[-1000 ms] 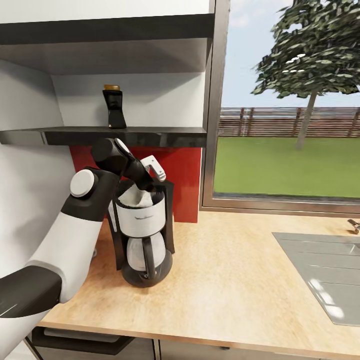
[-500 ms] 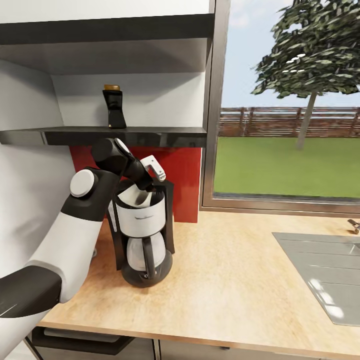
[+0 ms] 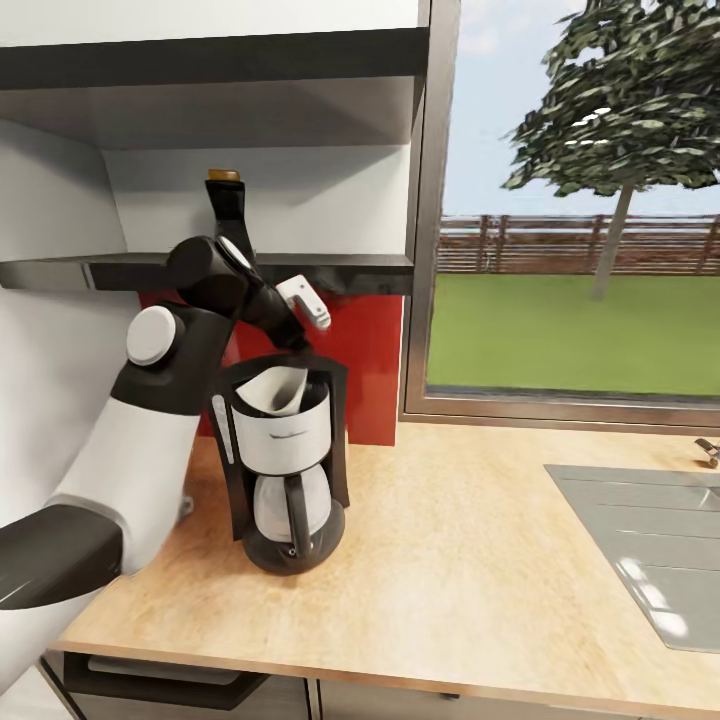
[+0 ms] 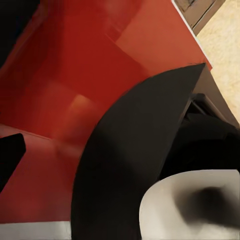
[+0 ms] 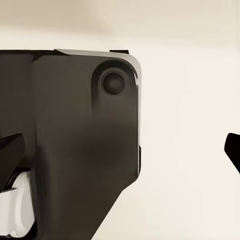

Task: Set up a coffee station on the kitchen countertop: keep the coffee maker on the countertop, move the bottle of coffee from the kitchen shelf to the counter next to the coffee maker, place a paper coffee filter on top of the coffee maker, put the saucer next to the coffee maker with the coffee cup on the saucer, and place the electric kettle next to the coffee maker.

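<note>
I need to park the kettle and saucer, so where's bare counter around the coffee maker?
The kitchen countertop lies bare between the coffee maker and the sink, and in front of the machine. The machine's left is crowded by the left arm.

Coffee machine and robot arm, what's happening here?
The robot's left arm is up over the coffee maker on the kitchen countertop. A white paper coffee filter now sits in the machine's top, and the left gripper hangs just above it. The bottle of coffee stands on the kitchen shelf, partly behind the arm.
</note>
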Robot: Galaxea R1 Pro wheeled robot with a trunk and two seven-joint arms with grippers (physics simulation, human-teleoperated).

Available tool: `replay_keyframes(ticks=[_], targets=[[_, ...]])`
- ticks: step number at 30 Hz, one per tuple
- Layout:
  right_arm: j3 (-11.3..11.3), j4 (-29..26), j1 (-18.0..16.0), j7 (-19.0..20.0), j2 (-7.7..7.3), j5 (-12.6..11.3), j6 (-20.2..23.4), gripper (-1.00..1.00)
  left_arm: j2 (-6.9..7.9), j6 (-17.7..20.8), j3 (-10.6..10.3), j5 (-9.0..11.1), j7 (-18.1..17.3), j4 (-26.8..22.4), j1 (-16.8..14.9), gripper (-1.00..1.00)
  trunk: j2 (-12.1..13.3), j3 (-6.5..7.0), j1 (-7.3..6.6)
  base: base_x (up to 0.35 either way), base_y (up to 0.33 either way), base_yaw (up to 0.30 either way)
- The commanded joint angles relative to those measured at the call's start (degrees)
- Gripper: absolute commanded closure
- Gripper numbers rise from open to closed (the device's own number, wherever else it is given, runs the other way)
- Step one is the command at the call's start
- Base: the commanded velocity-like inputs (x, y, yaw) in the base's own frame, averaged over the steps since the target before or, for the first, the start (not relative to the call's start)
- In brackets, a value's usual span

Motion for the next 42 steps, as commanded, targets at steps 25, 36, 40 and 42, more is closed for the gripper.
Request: replay_keyframes(ticks=[25,36,40,42], targets=[[0.08,0.05,-0.01,-0.11,0.06,0.0,-0.19,-1.0,-0.33,0.62,0.24,-0.12,-0.59,-2.24,-1.76,-1.0,-0.03,-0.03,0.02,0.0,0.0,0.0],[0.08,0.05,-0.02,-0.11,0.09,0.01,-0.19,-1.0,-0.28,0.57,0.41,-0.07,-0.57,-2.78,-1.49,-1.0,-0.03,-0.03,0.02,-0.192,-0.106,0.0],[0.06,0.05,-0.01,-0.13,0.09,-0.01,-0.19,-1.0,-0.24,0.56,0.43,-0.1,-0.57,-2.8,-1.45,-1.0,-0.03,-0.03,0.02,-0.279,-0.157,0.0],[0.08,0.05,-0.02,-0.17,0.09,-0.01,-0.2,-1.0,-0.18,0.58,0.45,-0.11,-0.55,-2.77,-1.44,-1.0,-0.03,-0.03,0.02,-0.282,-0.158,0.0]])
